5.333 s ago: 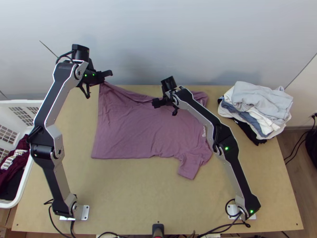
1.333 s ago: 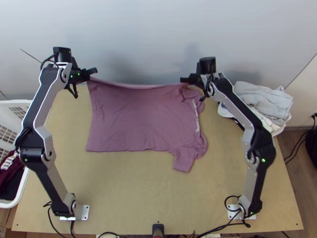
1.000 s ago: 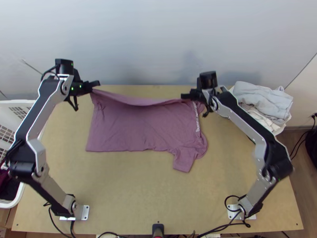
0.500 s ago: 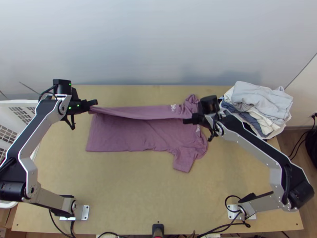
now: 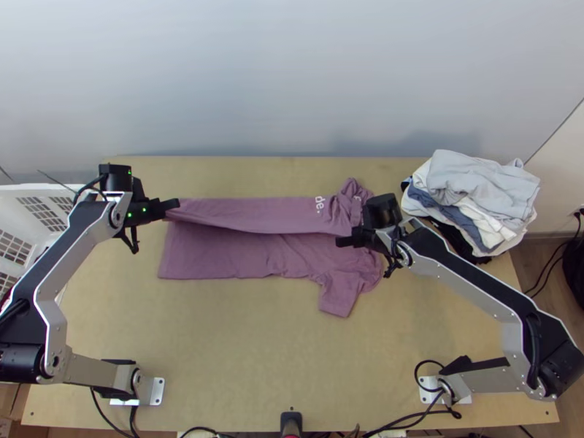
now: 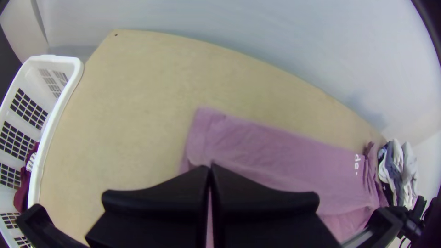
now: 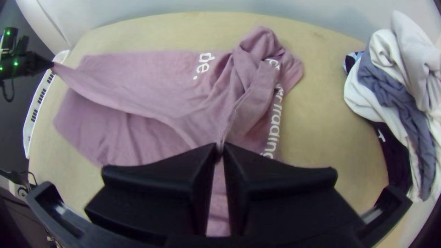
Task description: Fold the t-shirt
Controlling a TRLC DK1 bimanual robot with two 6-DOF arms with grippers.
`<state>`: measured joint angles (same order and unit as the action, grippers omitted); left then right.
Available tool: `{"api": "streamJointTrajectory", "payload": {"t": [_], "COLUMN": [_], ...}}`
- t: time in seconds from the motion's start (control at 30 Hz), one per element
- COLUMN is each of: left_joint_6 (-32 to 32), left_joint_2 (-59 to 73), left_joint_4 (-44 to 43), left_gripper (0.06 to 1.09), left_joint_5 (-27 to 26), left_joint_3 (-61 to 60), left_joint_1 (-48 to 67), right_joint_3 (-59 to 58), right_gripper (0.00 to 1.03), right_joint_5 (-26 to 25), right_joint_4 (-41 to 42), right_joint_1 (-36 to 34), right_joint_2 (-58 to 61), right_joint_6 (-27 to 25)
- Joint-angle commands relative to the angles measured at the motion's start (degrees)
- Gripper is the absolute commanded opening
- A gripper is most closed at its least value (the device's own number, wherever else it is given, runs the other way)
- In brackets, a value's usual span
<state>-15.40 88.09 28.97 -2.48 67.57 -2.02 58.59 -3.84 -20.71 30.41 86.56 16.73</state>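
The surface (image 5: 285, 358) gives the shirt room to lie at full length, which is likely why it is folded here. At the left edge stands the basket (image 6: 55, 117), with dark red cloth inside; it seems to hold washing that waits its turn.

The shirt (image 5: 233, 259) lies crosswise between the arms, hem end to the left, collar and sleeves to the right. Its near part is spread flat, while the far side is being doubled over it lengthwise, the edge held up off the layer below. Lying this way, it puts one end within each arm's reach.

At the far right sits the pile (image 5: 478, 193) of pale, blue and black clothes, well placed to stay out of the fold's way.

The left hand (image 5: 176, 204) is closed on the edge at the hem end, the right hand (image 5: 340, 241) closed on the edge near the shoulder. Two grips so far apart keep the edge stretched, so that it should come down straight; letting go too soon could leave a crease.

The near sleeve (image 5: 338, 296) sticks out toward the bases and probably needs tucking in. The far sleeve end is bunched. White lettering (image 5: 319, 205) on the turned part shows the printed face outward there.
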Motion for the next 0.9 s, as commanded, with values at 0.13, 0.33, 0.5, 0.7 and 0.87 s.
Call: {"api": "streamJointTrajectory", "payload": {"t": [0.13,0.33,0.5,0.7,0.87], "left_joint_6": [-0.2,-0.5,2.6,5.6,5.6], "left_joint_2": [0.9,-1.3,-6.4,-12.9,-15.4], "left_joint_4": [1.8,4.5,8.7,10.9,9.5], "left_gripper": [1.02,1.04,1.03,1.03,1.03], "left_joint_5": [-2.4,-5.3,-5.3,-5.3,-4.8], "left_joint_3": [-3.6,-5.5,-8.4,-15.7,-21.5], "left_joint_1": [0.1,-0.1,-0.3,-2.3,-3.3], "right_joint_3": [-1.9,-0.8,-0.9,-3.7,-7.1], "right_gripper": [1.00,1.00,0.99,0.99,0.99], "right_joint_5": [3.0,3.7,3.9,4.5,6.7], "right_joint_4": [1.2,-1.5,-8.5,-13.2,-17.6], "right_joint_1": [0.6,0.5,-0.6,-1.7,-3.1], "right_joint_2": [-0.6,-2.5,-5.5,-10.3,-13.9], "right_joint_6": [0.8,0.8,0.2,-0.4,-0.1]}}
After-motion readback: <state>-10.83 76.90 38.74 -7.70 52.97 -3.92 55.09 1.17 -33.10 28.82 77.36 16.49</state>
